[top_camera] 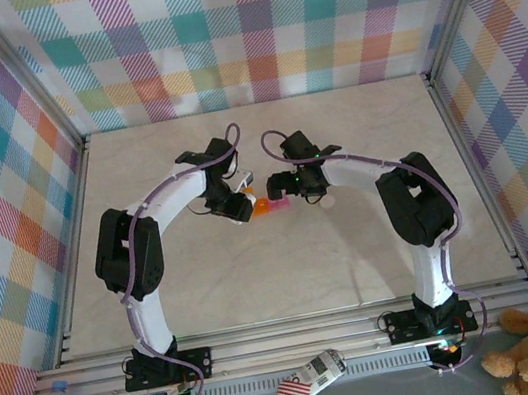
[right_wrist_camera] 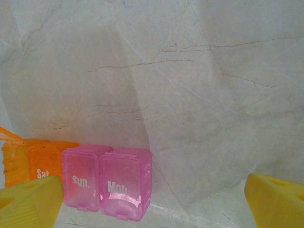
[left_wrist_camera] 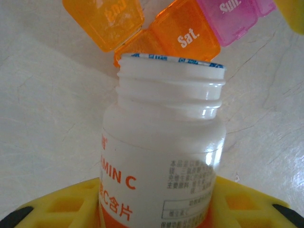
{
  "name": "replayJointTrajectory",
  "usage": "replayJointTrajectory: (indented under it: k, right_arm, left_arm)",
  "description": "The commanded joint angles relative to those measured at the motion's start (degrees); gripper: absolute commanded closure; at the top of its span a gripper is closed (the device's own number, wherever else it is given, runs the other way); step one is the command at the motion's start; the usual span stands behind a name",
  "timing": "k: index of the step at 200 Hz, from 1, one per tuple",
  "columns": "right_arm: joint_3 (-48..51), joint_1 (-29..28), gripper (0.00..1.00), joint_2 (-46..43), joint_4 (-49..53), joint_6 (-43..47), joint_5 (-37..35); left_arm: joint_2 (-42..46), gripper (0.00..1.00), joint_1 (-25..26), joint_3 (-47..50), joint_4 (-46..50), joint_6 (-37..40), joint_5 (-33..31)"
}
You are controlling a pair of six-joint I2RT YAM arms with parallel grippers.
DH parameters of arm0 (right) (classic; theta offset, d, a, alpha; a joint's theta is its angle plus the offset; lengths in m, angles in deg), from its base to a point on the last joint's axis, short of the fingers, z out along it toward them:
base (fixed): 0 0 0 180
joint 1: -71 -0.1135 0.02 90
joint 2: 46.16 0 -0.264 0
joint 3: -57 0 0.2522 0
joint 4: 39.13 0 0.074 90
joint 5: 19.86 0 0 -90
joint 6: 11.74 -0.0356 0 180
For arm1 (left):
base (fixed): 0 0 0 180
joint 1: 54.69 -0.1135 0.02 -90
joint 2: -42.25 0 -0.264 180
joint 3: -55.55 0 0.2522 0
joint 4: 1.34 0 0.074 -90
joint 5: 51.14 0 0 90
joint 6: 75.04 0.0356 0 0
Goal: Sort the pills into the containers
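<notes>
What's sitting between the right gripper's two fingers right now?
Right wrist view: the pink Sun. box and Mon box beside one finger; bare table to the other.

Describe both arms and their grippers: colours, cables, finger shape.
The left arm and right arm match: white links with bulky black joint housings. A thin purple cable runs along each, looping free near the wrist. The fingers are bright yellow: the left fingers show square recessed pockets and black ends, and the right fingers look like plain wedges.

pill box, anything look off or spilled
No spill seen. The orange box next to Sat. has its lid flipped open while the pink boxes look shut; the bottle has no cap.
</notes>
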Motion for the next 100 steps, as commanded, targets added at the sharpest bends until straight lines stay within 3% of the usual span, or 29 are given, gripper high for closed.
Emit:
replayJointTrajectory:
  k: [1,100]
  right_arm:
    - [-1.95,-0.40,0.03,-0.56,3.08,0.89,-0.63]
    - [-1.70,-0.38,0.02,-0.64,3.81,1.02,-1.35]
  left_arm:
    - [-0.71,1.00,-0.31,-1.71,2.47,-0.40,0.63]
    - [-1.56,1.00,-0.31,-1.96,2.27,-0.59,0.83]
